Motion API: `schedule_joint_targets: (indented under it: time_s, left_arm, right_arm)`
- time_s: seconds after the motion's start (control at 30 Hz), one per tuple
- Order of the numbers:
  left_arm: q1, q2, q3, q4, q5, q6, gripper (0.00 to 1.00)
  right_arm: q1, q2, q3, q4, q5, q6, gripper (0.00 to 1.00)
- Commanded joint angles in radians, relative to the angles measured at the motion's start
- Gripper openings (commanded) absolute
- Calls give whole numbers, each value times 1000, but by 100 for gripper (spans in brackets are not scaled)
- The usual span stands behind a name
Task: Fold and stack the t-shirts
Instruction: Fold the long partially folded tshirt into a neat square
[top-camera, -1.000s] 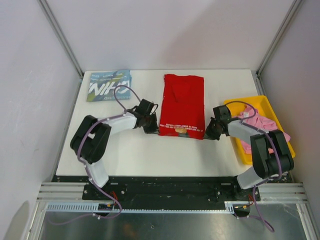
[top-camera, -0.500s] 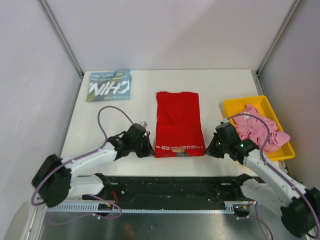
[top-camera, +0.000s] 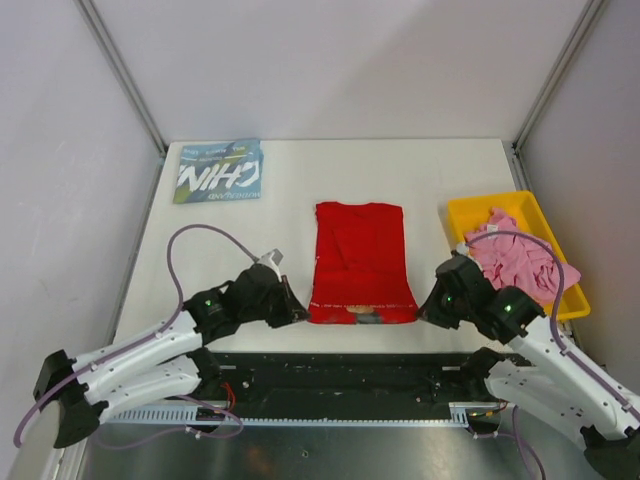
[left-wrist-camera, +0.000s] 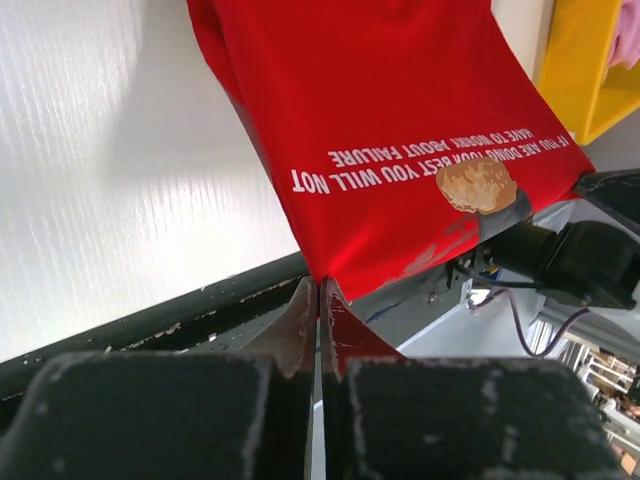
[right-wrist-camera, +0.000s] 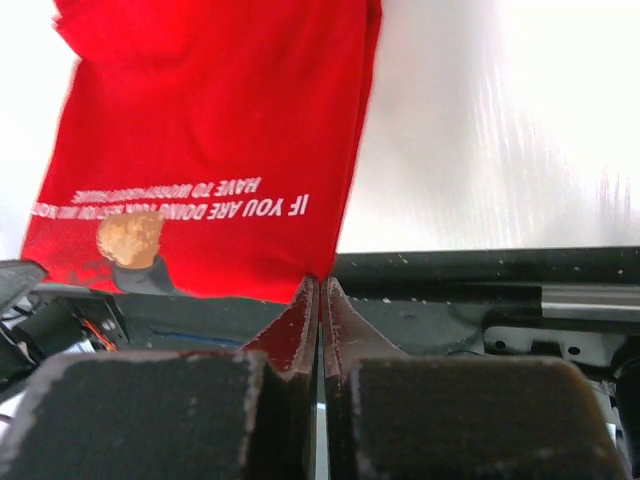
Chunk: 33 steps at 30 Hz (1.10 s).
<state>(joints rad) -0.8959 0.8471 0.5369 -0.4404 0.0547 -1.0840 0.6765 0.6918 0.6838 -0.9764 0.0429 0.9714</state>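
The red t-shirt (top-camera: 360, 262) lies folded lengthwise on the white table (top-camera: 450, 180), its printed end with white lettering held up just short of the near edge. My left gripper (top-camera: 296, 312) is shut on its near left corner (left-wrist-camera: 322, 278). My right gripper (top-camera: 426, 308) is shut on its near right corner (right-wrist-camera: 318, 272). The face print shows in the left wrist view (left-wrist-camera: 476, 184) and the right wrist view (right-wrist-camera: 130, 240). The blue t-shirt (top-camera: 220, 171) with white letters lies folded at the far left corner. The pink t-shirt (top-camera: 516, 262) sits crumpled in the tray.
A yellow plastic tray (top-camera: 476, 212) stands at the table's right edge. The black mounting rail (top-camera: 350, 368) runs along the near edge. Grey walls and metal posts enclose the table.
Both grippers have pulled the red shirt towards the near edge, from the far middle of the table until its printed end is held up just short of the front. Both arms now stretch low and forward.
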Motion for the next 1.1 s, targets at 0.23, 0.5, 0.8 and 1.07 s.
schedule_joint_targets:
  time_s: [0.23,0.5,0.8,1.07]
  left_arm:
    - [212,196,317,-29,10,168,0]
    - [351,403,527,-27,49,280,0]
    - [454,693,794,-17,65,363,0]
    - [526,1073,1091,46,119,413,0]
  right_arm:
    - [-208,263,329,92,69,-230,0]
    - [-389,476,461,248,-45,-348,0]
    - [-469,743,585,433,-92,-374,0]
    - [-537,1060,716,609,-104,-372,0]
